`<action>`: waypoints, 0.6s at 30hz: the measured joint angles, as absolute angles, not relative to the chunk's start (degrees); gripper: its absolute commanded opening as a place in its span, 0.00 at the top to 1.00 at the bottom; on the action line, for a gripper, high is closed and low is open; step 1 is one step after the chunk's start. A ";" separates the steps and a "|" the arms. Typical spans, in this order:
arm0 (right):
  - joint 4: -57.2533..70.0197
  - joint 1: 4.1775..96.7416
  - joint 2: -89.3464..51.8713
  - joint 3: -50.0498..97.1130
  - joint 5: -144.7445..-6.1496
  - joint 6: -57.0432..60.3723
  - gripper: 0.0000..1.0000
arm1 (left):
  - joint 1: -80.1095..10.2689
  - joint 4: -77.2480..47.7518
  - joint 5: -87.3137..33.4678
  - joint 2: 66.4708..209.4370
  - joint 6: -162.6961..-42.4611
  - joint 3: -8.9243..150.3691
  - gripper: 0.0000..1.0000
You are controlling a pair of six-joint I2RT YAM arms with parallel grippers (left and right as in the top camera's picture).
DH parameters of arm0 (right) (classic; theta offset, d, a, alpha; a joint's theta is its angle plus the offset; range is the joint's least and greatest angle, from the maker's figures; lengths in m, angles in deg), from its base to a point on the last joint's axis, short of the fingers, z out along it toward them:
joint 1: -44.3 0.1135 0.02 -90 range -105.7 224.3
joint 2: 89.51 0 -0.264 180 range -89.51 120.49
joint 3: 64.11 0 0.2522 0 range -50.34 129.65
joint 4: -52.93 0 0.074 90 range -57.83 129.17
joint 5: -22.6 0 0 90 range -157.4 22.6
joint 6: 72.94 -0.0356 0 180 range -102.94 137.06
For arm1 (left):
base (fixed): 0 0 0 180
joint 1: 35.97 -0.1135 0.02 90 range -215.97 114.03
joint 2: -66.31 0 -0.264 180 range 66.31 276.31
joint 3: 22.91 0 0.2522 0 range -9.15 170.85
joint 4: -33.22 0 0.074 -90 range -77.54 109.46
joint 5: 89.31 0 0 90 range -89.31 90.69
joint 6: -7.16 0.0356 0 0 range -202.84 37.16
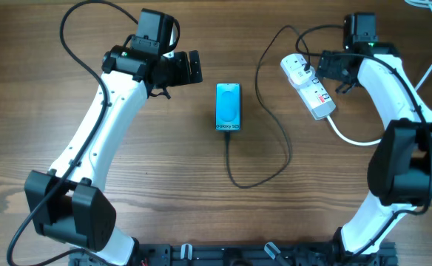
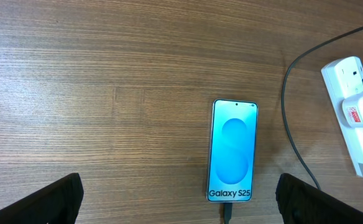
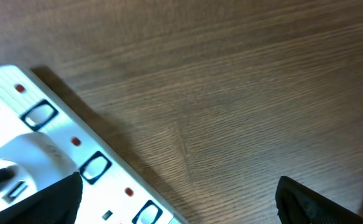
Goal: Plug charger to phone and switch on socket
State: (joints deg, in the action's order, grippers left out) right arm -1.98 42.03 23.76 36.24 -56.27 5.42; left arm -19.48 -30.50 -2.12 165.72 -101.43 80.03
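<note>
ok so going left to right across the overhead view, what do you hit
left end effector → phone → charger cable, taken at its loop → socket

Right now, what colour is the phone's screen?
The flat rectangular phone shows cyan-blue; clearest in the left wrist view.

my left arm (image 1: 101, 125) stretches from the near left toward the far side, wrist turned right, and my left gripper (image 1: 191, 67) stands with jaws wide apart, holding nothing. my right arm (image 1: 393, 96) rises from the near right and bends left, my right gripper (image 1: 328, 72) spread just as wide, empty.
</note>
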 measured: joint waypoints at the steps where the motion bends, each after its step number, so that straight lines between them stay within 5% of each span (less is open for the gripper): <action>1: -2.02 41.79 23.94 36.24 -56.66 5.84 0.00 | -19.48 -30.52 -2.12 165.72 -101.43 80.06 0.00; 18: 3.68 36.90 24.42 32.11 -68.73 6.65 0.00 | -19.48 -30.50 -2.09 165.72 -101.43 80.03 0.00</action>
State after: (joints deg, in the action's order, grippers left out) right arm 3.68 36.90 24.42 32.11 -68.73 6.65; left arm -19.48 -30.50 -2.09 165.72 -101.43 80.03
